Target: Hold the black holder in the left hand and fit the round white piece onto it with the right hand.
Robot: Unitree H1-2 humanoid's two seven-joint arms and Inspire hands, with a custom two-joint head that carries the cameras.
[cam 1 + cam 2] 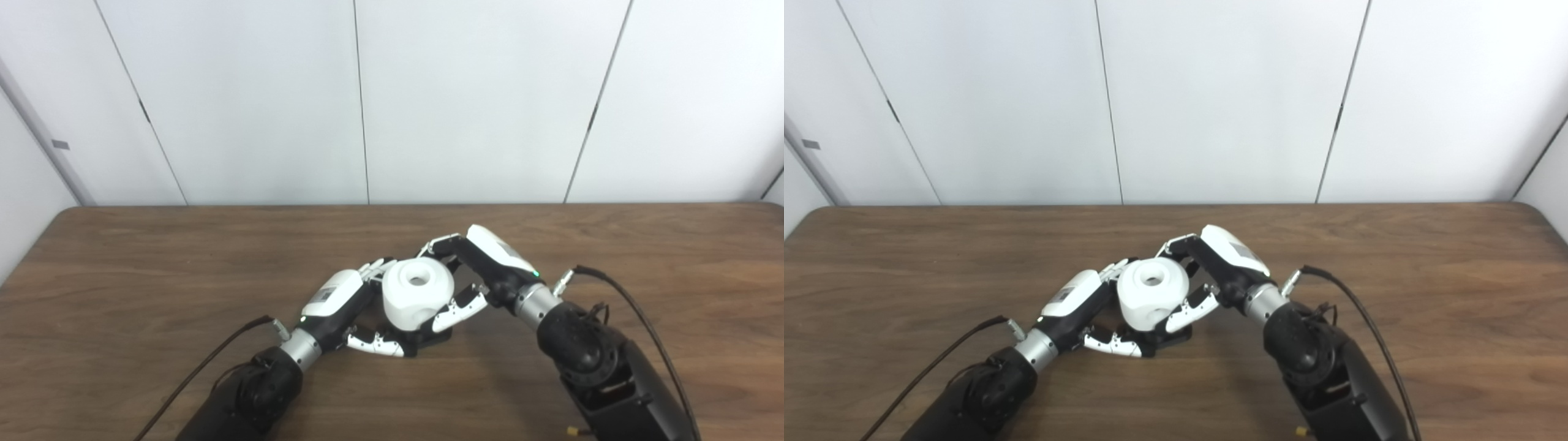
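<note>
The round white piece (417, 296) with a hole in its top sits on the black holder (436, 339), of which only the low base edge shows on the table. My left hand (343, 306) wraps the holder from the left, fingers behind the white piece and thumb in front. My right hand (474, 269) grips the white piece from the right, fingers curled behind it and thumb on its front. The same shows in the right eye view, with the white piece (1153, 293) between the left hand (1078, 304) and right hand (1213, 264).
The brown wooden table (153, 275) spreads to both sides. Black cables (637, 318) run from both wrists. White wall panels stand behind the table's far edge.
</note>
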